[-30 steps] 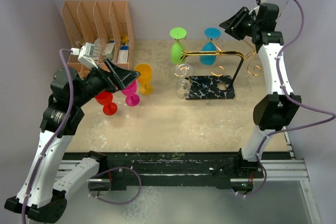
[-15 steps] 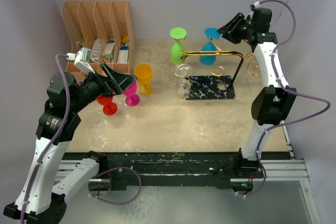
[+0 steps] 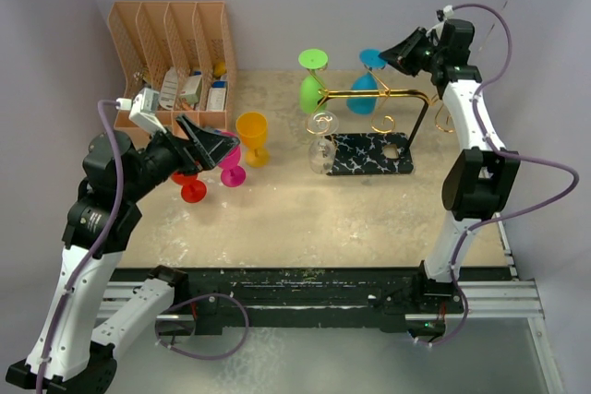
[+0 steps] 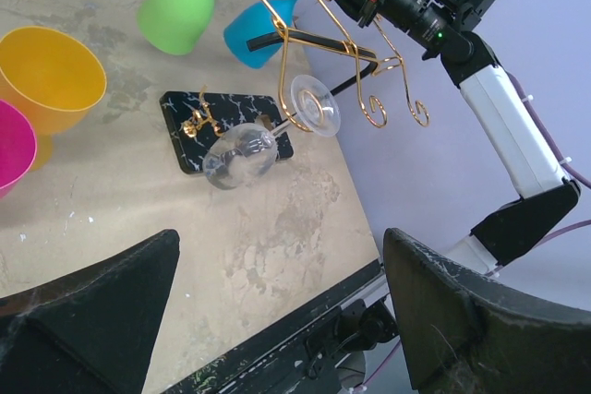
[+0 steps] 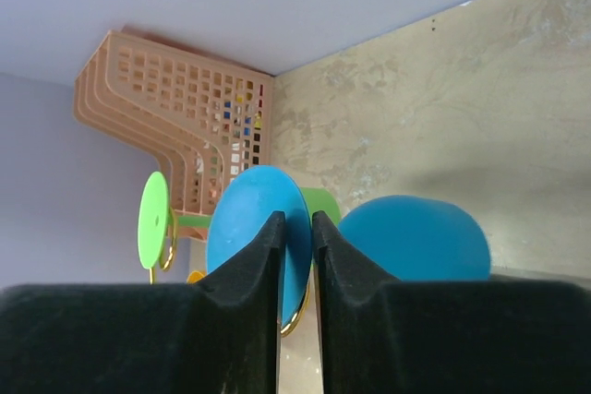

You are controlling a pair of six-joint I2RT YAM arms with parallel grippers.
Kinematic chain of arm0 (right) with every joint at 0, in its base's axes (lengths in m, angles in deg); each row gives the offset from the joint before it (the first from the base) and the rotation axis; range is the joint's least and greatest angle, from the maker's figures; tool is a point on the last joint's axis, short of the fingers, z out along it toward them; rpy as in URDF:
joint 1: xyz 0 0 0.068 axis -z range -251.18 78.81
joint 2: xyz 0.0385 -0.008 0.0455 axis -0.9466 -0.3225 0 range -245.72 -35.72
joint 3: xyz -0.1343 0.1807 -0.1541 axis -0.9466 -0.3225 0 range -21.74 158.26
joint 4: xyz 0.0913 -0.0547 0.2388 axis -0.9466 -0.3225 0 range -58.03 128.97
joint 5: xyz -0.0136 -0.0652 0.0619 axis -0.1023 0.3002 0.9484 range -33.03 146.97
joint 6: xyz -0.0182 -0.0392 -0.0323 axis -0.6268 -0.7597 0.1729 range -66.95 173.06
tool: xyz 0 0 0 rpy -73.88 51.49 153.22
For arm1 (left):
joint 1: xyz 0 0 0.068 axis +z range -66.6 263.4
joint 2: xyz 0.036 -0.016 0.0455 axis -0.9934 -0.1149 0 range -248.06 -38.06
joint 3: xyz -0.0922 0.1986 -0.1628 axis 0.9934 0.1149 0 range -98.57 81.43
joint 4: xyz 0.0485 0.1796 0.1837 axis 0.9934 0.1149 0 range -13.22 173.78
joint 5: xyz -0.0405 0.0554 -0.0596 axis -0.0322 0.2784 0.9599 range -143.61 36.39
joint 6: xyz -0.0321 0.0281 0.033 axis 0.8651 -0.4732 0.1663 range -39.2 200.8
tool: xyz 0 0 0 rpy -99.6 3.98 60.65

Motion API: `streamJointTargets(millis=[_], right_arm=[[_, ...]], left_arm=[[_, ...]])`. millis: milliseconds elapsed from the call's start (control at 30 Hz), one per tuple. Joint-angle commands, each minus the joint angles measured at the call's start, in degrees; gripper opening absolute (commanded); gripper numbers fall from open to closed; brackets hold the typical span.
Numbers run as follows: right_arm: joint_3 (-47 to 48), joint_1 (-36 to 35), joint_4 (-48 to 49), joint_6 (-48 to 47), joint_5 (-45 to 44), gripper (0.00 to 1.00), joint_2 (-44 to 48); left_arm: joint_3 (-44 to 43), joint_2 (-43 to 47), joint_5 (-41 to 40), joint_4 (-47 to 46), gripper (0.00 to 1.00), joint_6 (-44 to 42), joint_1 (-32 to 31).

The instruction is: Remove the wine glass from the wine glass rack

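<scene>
Six wine glasses: green glass (image 3: 310,94), blue glass (image 3: 367,97) and clear glass (image 3: 320,156) on the one wine glass rack (image 3: 397,91); yellow glass (image 3: 251,131), pink glass (image 3: 231,169) and red glass (image 3: 192,190) on the bench (image 3: 323,219). One file organiser (image 3: 171,25).

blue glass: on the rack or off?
On. The blue glass hangs upside down from the rack, foot above the gold wire, bowl below. Whether the right gripper grips it: cannot tell.

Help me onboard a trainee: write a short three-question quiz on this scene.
1. True or false: the left gripper is open.
2. Which glass's foot is the right gripper at? A green glass, B blue glass, C clear glass.
3. How many glasses hang on the wine glass rack?
Key: 1 true; 2 B; 3 three.
</scene>
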Motion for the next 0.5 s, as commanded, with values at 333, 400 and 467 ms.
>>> streamJointTargets(millis=[333, 400, 467], right_arm=[[-6.1, 0.2, 10.8, 4.2, 3.6, 0.0, 8.2], [-7.5, 0.2, 13.1, 5.9, 4.0, 0.0, 9.1], [-7.9, 0.2, 14.3, 6.9, 4.7, 0.0, 9.4]], left_arm=[[0.8, 0.9, -0.6, -0.7, 0.94, -0.8, -0.2], [0.9, 1.0, -0.4, -0.9, 0.94, -0.7, -0.2], [0.9, 1.1, -0.3, -0.9, 0.93, -0.6, -0.2]])
